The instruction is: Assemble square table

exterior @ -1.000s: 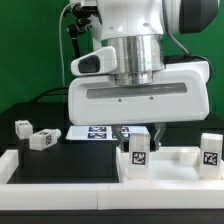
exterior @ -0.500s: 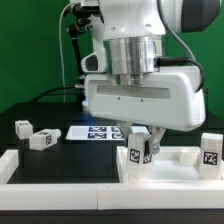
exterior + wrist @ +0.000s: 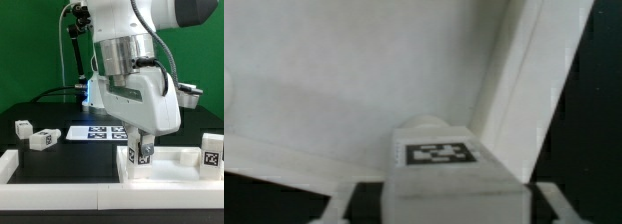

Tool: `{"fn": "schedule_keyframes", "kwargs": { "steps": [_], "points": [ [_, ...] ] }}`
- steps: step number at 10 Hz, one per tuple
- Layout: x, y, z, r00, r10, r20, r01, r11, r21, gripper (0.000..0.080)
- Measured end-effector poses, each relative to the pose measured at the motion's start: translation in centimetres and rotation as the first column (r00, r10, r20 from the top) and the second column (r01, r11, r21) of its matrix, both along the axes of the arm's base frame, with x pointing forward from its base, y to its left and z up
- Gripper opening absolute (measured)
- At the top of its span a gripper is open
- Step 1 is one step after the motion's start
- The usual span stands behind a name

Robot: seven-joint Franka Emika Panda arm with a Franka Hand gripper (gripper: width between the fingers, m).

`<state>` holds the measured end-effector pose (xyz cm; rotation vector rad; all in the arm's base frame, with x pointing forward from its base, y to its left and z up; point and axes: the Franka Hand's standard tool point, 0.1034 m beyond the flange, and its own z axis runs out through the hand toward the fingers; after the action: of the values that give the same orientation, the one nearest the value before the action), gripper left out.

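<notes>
Green backdrop and a black worktop [image 3: 70,150] frame the scene. The top [image 3: 175,160] lies on the exterior view's right, rimmed face up, and the arm [image 3: 125,60] reaches down over the corner at its end toward the exterior view's left.

The jaws are clamped on a leg [image 3: 140,155] standing upright in that corner, one dark finger on each side of its upper part. The wrist view agrees: the tagged leg sits between the fingers, with the rim [image 3: 523,70] running close alongside.

The relation that matters is simple. The leg lies straight beneath the jaws, and its long axis is vertical and in line with the wrist, so any twist of the wrist turns the leg about its own axis. This looks like the screwing-in step. How far the leg is seated cannot be told.

A second leg [image 3: 210,152] stands on the top's far side, toward the exterior view's right. Two loose legs [image 3: 22,127] [image 3: 42,140] lie on the worktop at the exterior view's left, well apart from the jaws. The marker board [image 3: 100,132] lies behind.

A second ago the arm's broad housing faced the camera squarely. It has since swung round and now shows slantwise. The leg has stayed in the same corner, and its tag has turned far round with the jaws.
</notes>
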<state>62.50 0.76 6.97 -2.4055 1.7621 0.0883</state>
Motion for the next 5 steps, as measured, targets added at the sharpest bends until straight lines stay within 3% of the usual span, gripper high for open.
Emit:
{"fn": "schedule_keyframes", "kwargs": {
  "steps": [1,2,3,5],
  "points": [
    [0.08,0.02,-0.02,0.998,0.064,0.017,-0.064,0.998,-0.010,0.0299],
    [0.35,0.07,-0.21,0.964,0.252,0.080,-0.246,0.966,-0.079,0.0471],
    [0.28,0.42,-0.33,0.835,0.538,0.111,-0.519,0.839,-0.160,0.0612],
    [0.12,0.38,-0.45,0.725,0.680,0.107,-0.657,0.730,-0.187,0.0638]
  ]
}}
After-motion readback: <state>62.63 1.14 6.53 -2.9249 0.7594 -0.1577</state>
